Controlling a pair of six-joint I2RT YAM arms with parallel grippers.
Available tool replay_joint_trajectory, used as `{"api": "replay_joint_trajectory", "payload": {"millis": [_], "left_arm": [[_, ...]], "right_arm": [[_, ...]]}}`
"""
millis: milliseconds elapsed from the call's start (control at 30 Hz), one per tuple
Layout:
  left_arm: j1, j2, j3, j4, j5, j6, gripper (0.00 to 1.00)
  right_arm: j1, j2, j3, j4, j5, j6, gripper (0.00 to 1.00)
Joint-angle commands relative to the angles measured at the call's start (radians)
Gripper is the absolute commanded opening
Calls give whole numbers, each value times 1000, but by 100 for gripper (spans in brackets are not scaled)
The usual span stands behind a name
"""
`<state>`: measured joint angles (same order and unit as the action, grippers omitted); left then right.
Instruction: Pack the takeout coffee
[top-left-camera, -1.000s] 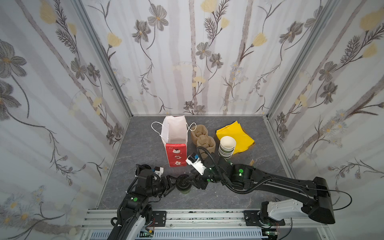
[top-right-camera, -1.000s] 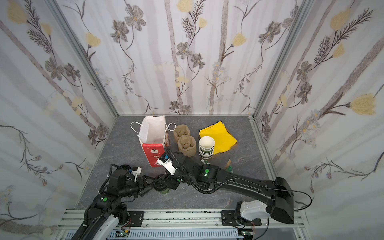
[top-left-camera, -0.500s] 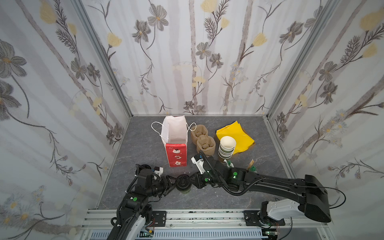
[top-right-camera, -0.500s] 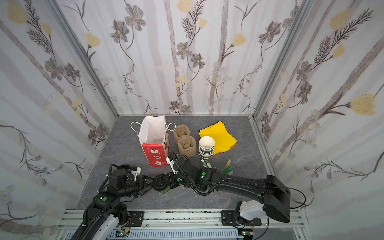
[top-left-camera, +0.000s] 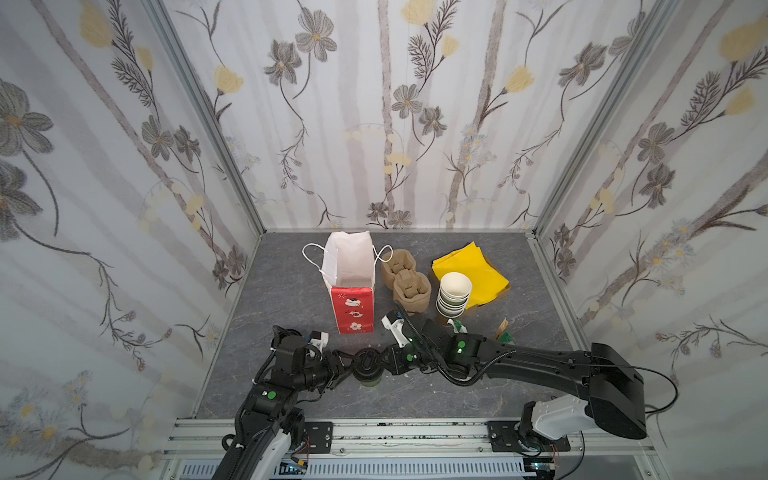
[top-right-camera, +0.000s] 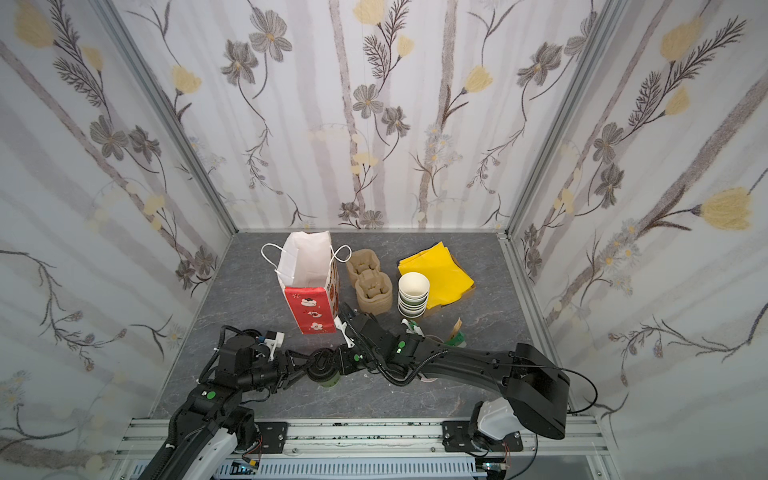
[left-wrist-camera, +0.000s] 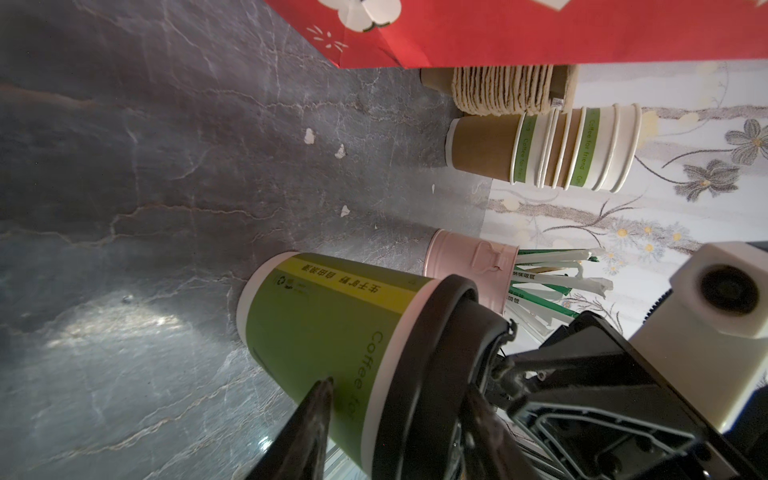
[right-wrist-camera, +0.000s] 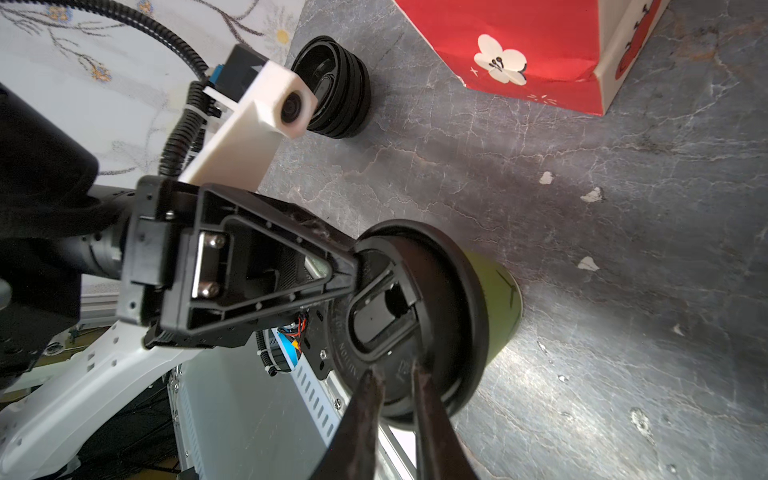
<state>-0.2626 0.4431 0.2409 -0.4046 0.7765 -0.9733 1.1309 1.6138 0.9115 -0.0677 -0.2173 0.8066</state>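
Standing unpacked at six o'clock on bench: takeout coffee; left gripper jaws straddling it, right gripper jaws near-together on lid; grips cannot tell.

straw cup half behind takeout coffee, red bag cut off at edge, lid stack partly behind cam mount

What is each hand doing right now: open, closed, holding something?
Left hand: half open, jaws straddling the cup; whether it holds it cannot be told.
Right hand: nearly closed, tips at the lid; whether it grips cannot be told.
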Motion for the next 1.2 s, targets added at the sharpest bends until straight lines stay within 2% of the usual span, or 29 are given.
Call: {"api": "replay_joint_trajectory", "payload": {"millis": [0, 200, 400, 567, 667, 800, 967, 1167], "left_arm": [[-1, 11, -6, -27, -19, 14, 48], [-1, 17, -11, -23, -22, 17, 46], [-1, 20, -17, -23, -25, 17, 45], [-1, 28, -2, -22, -28, 18, 45], [0, 29, 0, -20, -29, 20, 45], [-1, 28, 1, -16, -23, 13, 46], [-2, 32, 14, -12, -15, 15, 53], [-1, 28, 28, -7, -12, 13, 57]], "right_arm": [[-3, 22, 5, -3, 6, 2, 18], [-6, 41, 11, -55, 28, -10, 13], [-8, 25, 31, -78, 25, -33, 13], [-9, -80, 76, -42, 27, -56, 21], [-26, -110, 56, -59, 68, -55, 32], [-45, -68, 27, -86, 55, -50, 32], [-31, -25, 43, -82, -1, -56, 34], [-33, 22, 39, -91, -2, -60, 34]]}}
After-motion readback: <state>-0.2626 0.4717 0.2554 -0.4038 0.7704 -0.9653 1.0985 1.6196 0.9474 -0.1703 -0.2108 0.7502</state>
